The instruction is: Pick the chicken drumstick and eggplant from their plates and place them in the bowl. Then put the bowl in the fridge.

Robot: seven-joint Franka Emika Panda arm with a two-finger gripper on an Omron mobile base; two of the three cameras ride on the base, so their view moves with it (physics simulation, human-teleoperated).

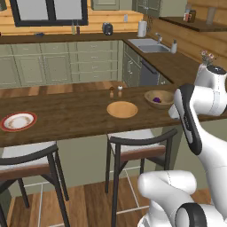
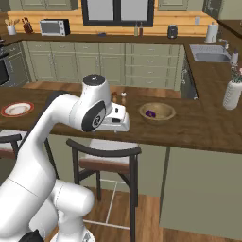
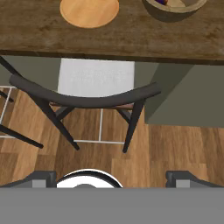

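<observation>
The wooden bowl [image 1: 165, 95] [image 2: 163, 108] [image 3: 175, 8] stands on the dark wood counter [image 1: 66, 115], at its right part. The dark purple eggplant [image 1: 157, 100] [image 2: 150, 113] lies inside it. A flat tan wooden plate [image 1: 122, 109] [image 3: 89, 11] sits bare just left of the bowl. The white plate with the orange-red rim [image 1: 18, 121] [image 2: 17, 109] is far to the left. I cannot make out the chicken drumstick, and the fridge is out of view. My gripper [image 3: 112, 178] is open and holds nothing. It points down at a stool in front of the counter's near edge.
A dark-framed stool with a white seat [image 3: 94, 78] [image 1: 135, 144] stands right under the hand; another stool [image 1: 26, 162] is to the left. Salt and pepper shakers [image 1: 115, 92] stand behind the tan plate. A white vase [image 2: 231, 94] is at the counter's right end.
</observation>
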